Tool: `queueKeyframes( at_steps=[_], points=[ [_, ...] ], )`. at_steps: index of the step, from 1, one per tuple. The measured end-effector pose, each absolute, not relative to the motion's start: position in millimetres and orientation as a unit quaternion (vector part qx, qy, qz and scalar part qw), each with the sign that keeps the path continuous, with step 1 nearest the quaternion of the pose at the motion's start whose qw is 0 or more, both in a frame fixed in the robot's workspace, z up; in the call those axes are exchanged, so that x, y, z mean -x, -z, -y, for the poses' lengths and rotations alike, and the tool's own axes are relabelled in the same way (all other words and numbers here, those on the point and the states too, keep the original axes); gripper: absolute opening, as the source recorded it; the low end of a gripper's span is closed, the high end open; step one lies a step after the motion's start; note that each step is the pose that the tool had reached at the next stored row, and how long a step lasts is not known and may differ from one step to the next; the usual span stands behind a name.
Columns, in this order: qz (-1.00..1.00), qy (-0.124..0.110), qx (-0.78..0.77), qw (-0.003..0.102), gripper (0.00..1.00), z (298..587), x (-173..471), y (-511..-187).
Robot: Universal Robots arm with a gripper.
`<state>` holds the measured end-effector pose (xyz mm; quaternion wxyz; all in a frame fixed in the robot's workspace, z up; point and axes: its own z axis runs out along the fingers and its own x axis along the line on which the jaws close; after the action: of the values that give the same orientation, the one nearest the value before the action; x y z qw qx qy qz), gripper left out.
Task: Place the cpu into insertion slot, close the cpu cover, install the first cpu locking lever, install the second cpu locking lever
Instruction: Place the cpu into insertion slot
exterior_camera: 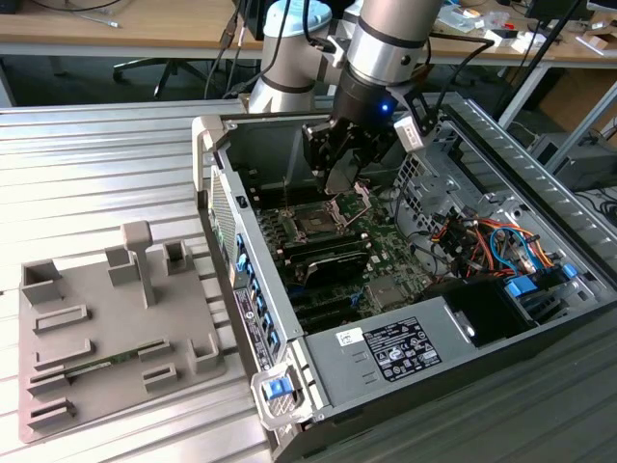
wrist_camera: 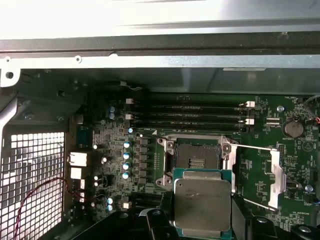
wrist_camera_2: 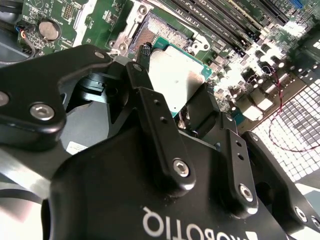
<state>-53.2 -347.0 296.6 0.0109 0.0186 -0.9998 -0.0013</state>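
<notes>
Claw (exterior_camera: 339, 185) tight on cpu (wrist_camera: 202, 202); bare insertion slot (wrist_camera: 195, 156) nearby in first wrist view.

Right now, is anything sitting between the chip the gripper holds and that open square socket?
Nothing. In the first wrist view the cpu, held in the gripper, hangs right at the rim of the insertion slot, with no object between them.
</notes>
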Motion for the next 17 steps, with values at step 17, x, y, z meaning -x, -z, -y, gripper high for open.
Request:
queueKeyframes(
  at_steps=[17],
  points=[
    [1.0, 0.001, -0.019, 0.011, 0.55, 347.0, 53.2, -293.2]
  ],
)
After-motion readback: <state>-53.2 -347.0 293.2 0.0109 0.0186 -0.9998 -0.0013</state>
